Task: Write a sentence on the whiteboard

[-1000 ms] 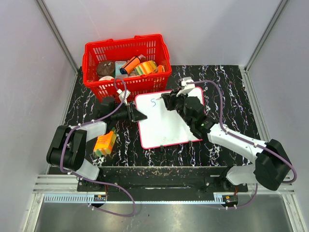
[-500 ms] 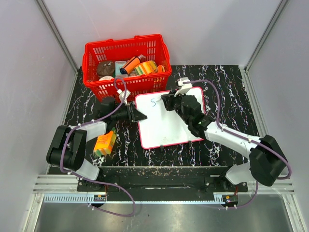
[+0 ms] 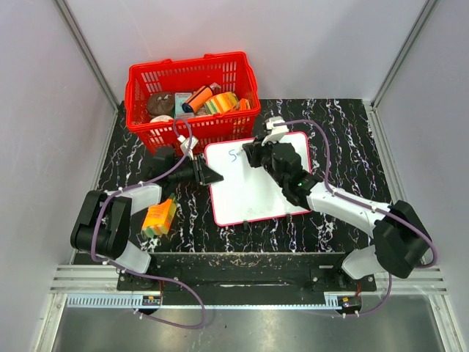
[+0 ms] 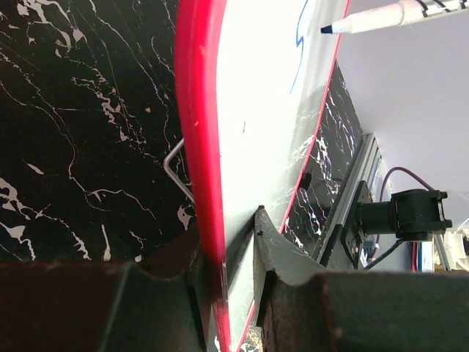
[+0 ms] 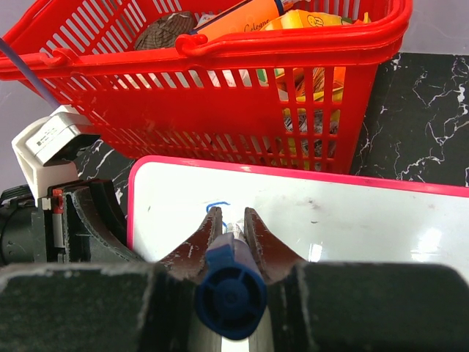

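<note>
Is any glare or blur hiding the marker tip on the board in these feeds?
Right wrist: a glare patch lies on the right part of the board, away from the stroke; the blue end of the marker is close and blurred, and the right gripper hides its tip. Left wrist: the tip and the stroke are sharp, but the board's near edge is soft. Top external: even light, stroke tiny.

Centre of black marbled table (image 3: pixel 344 139): whiteboard (image 3: pixel 253 194), red-framed, flat, skewed a bit. Near its top-left corner, start of sentence (image 3: pixel 234 155): one blue stroke, S-like. At board's left edge, L gripper (image 3: pixel 217 177), tips touching frame; grip unclear from above. Over top of board, just right of the stroke, R gripper (image 3: pixel 250 155), black, w/ white block behind it; jaws not readable. Behind board, red basket (image 3: pixel 192 64), full of misc. items. Beside L arm, orange pack (image 3: pixel 159 218) on table.
</note>
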{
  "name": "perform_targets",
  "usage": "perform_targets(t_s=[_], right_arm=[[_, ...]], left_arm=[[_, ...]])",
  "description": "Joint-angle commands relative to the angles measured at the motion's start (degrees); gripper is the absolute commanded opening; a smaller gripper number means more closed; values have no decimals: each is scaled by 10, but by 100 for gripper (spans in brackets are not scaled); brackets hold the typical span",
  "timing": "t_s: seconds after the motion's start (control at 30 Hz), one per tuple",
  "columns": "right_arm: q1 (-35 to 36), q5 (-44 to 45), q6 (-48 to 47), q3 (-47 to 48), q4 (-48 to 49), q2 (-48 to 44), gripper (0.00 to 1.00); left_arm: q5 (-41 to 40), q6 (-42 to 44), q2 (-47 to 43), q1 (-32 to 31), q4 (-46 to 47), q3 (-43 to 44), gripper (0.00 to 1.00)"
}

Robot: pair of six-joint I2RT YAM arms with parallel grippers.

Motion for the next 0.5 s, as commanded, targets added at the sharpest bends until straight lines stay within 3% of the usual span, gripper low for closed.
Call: perform_targets(t_s=[0.0,0.47], right_arm=[[-1,3,-7,27,21,8,0],[-2,26,-9,22,13,16,0]], left_arm=[[-88,95,28,-16,-54,-2,0],[-89,95,26,-16,-55,-2,0]])
